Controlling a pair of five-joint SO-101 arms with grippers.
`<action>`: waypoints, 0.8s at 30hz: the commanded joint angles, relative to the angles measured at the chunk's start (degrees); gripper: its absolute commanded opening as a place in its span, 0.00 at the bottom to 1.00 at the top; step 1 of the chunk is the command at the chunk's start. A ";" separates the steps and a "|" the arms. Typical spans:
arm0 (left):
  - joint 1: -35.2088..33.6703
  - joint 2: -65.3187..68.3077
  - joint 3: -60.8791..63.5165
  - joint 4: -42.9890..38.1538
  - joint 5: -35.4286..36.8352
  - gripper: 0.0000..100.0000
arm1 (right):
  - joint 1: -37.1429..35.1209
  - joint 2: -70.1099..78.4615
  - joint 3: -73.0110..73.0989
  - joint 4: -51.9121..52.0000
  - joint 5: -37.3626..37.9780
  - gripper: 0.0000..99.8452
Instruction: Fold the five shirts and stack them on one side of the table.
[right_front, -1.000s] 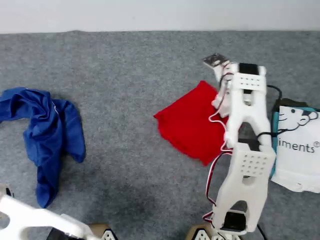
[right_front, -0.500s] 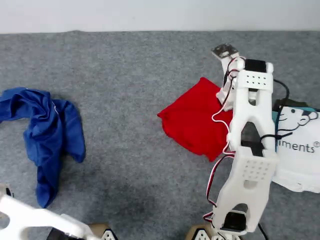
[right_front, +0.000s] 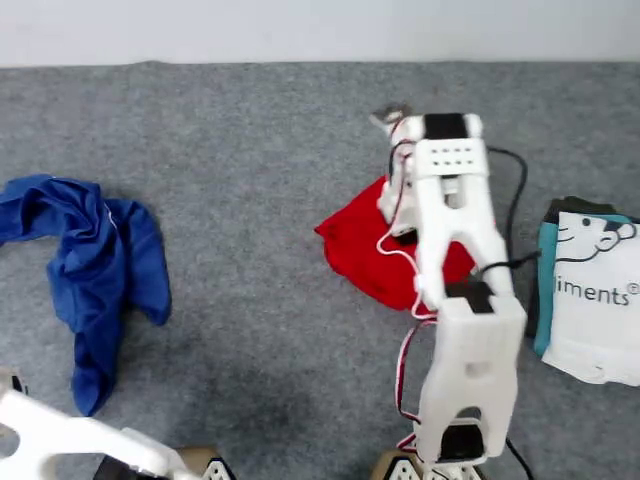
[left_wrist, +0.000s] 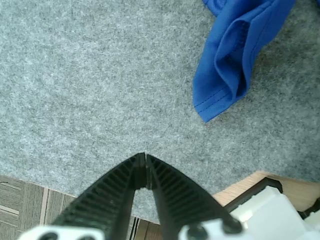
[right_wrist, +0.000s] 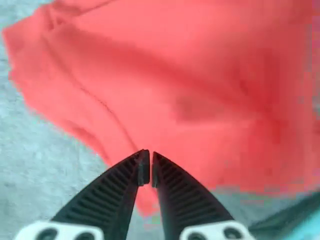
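A red shirt (right_front: 358, 250) lies flat right of the table's middle, and in the right wrist view the red shirt (right_wrist: 190, 85) spreads under my right gripper (right_wrist: 147, 171). That gripper is shut and hangs just above the cloth near its edge, with nothing visibly pinched. My right arm (right_front: 450, 210) stretches over the shirt's right half. A crumpled blue shirt (right_front: 90, 260) lies at the far left. My left gripper (left_wrist: 145, 172) is shut over bare grey mat, a short way from the blue shirt (left_wrist: 235, 55). A stack of folded shirts (right_front: 598, 300) sits at the right edge.
Grey mat (right_front: 240, 150) covers the table. The left arm (right_front: 70, 435) rests at the near left corner. Wooden table edge (left_wrist: 260, 182) shows beyond the mat's border. Open mat lies between the blue and red shirts.
My right arm has swung to the left over the red shirt. The red shirt shifted slightly right early on and looks a bit more bunched. The left arm and blue shirt have not moved.
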 joint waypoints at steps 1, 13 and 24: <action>0.53 -1.41 -0.66 0.09 0.26 0.00 | -4.53 5.05 -3.16 -5.41 -2.02 0.01; 0.53 -1.41 -0.57 0.35 0.18 0.00 | -12.00 11.03 -3.43 -8.48 -2.02 0.01; 0.53 -1.41 -0.57 0.09 0.18 0.00 | 5.05 -3.38 -3.34 -4.97 -1.58 0.01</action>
